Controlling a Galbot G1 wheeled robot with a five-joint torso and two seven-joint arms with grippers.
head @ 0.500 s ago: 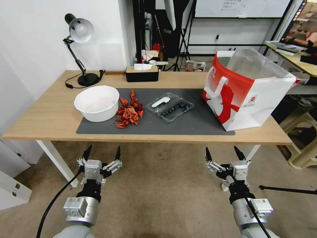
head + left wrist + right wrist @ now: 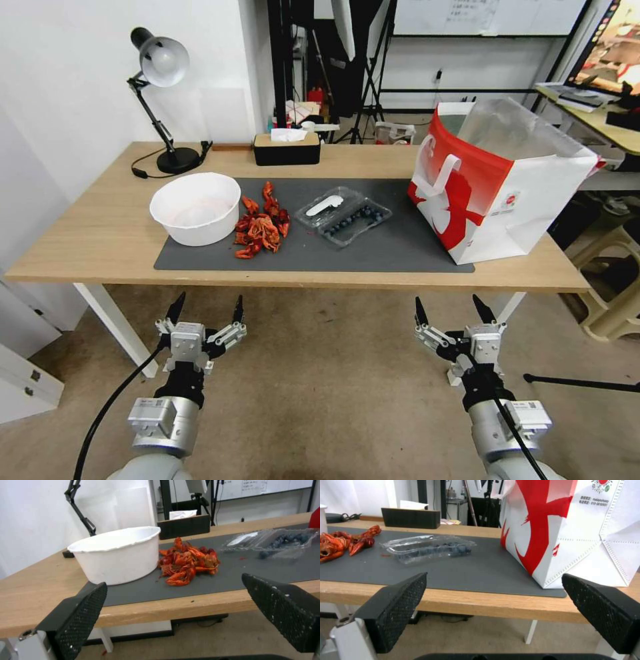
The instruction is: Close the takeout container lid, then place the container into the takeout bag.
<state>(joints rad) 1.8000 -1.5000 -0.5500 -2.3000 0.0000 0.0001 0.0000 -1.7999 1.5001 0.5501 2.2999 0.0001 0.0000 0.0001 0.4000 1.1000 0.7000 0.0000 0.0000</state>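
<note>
The takeout bag (image 2: 497,183) stands on the table's right end, its thin liner a likely snag for anything lowered in. The takeout container (image 2: 345,215) lies open mid-mat; its light lid (image 2: 328,205) may skid when pushed. The left gripper (image 2: 205,311) and right gripper (image 2: 451,309) hang wide open, well short of the near edge.

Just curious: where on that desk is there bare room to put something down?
Free: dark mat between clear blueberry clamshell and red-and-white paper bag; bare wood left of white round bowl. Crowded: bowl, red crayfish pile and clamshell sit close.
</note>
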